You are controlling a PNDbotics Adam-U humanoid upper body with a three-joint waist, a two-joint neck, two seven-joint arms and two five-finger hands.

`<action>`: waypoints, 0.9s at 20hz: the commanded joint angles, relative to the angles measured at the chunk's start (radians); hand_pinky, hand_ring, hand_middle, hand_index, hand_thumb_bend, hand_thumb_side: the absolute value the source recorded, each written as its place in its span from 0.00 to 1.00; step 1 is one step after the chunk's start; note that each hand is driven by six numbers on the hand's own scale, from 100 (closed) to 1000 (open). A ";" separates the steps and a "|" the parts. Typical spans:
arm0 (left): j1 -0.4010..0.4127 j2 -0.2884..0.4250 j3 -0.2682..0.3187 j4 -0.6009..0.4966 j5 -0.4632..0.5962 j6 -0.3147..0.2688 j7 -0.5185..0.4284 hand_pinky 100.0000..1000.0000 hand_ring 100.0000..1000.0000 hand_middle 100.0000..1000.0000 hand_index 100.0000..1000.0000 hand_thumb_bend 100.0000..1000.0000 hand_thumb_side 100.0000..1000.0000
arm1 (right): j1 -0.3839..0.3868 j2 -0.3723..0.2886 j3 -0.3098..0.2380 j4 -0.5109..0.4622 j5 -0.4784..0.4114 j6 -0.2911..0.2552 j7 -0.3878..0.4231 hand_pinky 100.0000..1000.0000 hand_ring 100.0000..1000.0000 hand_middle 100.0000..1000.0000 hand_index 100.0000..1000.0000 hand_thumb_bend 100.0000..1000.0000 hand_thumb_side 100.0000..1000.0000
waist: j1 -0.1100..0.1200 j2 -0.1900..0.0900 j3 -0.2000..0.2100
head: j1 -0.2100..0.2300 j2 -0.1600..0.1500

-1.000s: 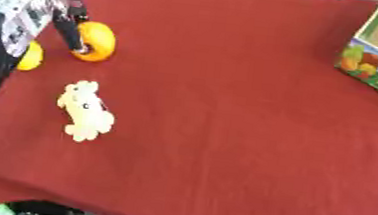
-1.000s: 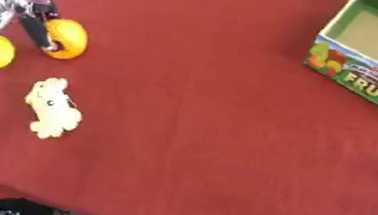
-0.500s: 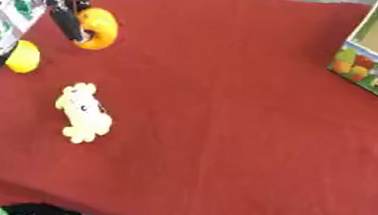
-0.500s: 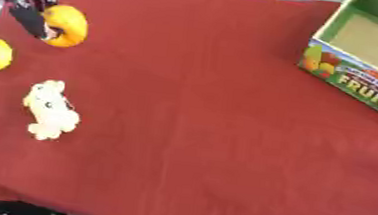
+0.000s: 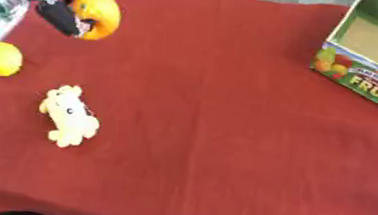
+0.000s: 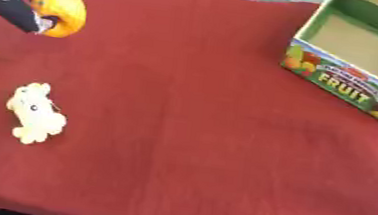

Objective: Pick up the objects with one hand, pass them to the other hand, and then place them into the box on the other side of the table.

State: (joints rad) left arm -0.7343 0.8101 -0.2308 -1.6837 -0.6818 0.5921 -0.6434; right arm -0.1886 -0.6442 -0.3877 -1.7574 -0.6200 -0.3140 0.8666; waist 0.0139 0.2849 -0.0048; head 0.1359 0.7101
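Note:
At the upper left my left hand (image 5: 54, 2) is shut on an orange (image 5: 97, 15), its dark fingers curled round the fruit's left side. A yellow lemon (image 5: 4, 59) lies on the red cloth below the hand. A pale yellow plush animal (image 5: 68, 116) lies further down, at the left. The open cardboard fruit box (image 6: 365, 57), green inside with FRUIT printed on its side, stands at the upper right with nothing visible in it. My right hand shows in neither view.
The red tablecloth (image 5: 216, 132) covers the whole table. Its near edge runs along the bottom of the views, with dark floor showing at the lower left corner.
My left hand has carried the orange upward and a little to the right, off the cloth beside the lemon. The lemon, plush and box keep their places; the camera has shifted slightly.

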 commanded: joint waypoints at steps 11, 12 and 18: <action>0.048 -0.040 -0.026 -0.253 0.214 0.149 0.158 0.62 0.62 0.48 0.38 0.00 0.18 | -0.189 -0.147 0.159 0.091 0.083 -0.181 0.040 1.00 1.00 0.85 1.00 0.00 0.34 | -0.014 -0.035 0.001 | -0.039 -0.003; 0.052 -0.051 -0.029 -0.261 0.216 0.145 0.177 0.61 0.62 0.48 0.38 0.00 0.19 | -0.207 -0.145 0.172 0.095 0.089 -0.185 0.040 1.00 1.00 0.85 1.00 0.00 0.34 | -0.015 -0.035 0.002 | -0.043 -0.002; 0.074 -0.124 -0.050 -0.307 0.253 0.109 0.297 0.60 0.62 0.47 0.37 0.00 0.29 | -0.304 -0.144 0.247 0.121 0.107 -0.204 0.040 1.00 1.00 0.86 1.00 0.00 0.30 | -0.023 -0.037 0.011 | -0.070 0.003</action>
State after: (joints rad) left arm -0.6496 0.6836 -0.2865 -1.9664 -0.4386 0.7035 -0.3685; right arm -0.4761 -0.7460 -0.1464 -1.6352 -0.5199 -0.3920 0.7887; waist -0.0084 0.2732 0.0059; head 0.0735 0.7109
